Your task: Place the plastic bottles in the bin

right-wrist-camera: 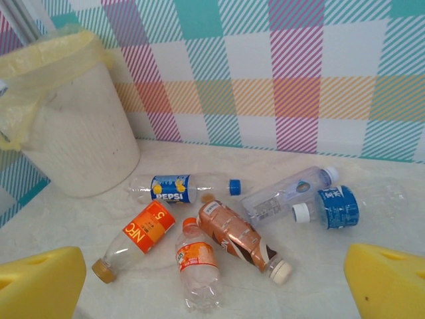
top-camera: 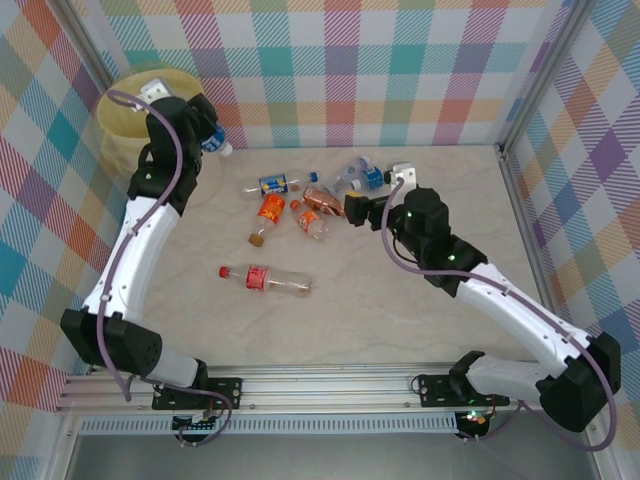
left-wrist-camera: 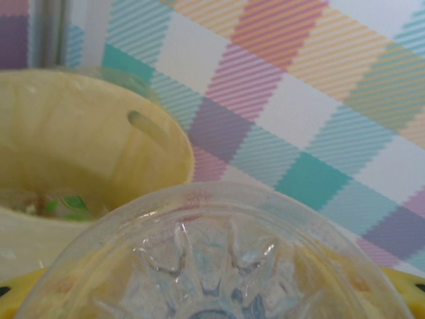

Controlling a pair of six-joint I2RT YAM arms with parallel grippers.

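My left tool held a blue-labelled bottle by the bin, ten o'clock; next called for clearing the rim, then release. Right tool stood wide.

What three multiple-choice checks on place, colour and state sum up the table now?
1. The lone red-labelled bottle lies: A against the back wall; B apart from the cluster, on its near side; C against the right wall.
2. The Pepsi bottle has a cap that is: A red; B white; C blue.
3. The left pincer is: A open, empty; B gripping a blue-labelled bottle; C shut on nothing.
B, it lies by itself in the top view. C, the right wrist view shows it. B, the bottle's base sits between its pads, near the bin.
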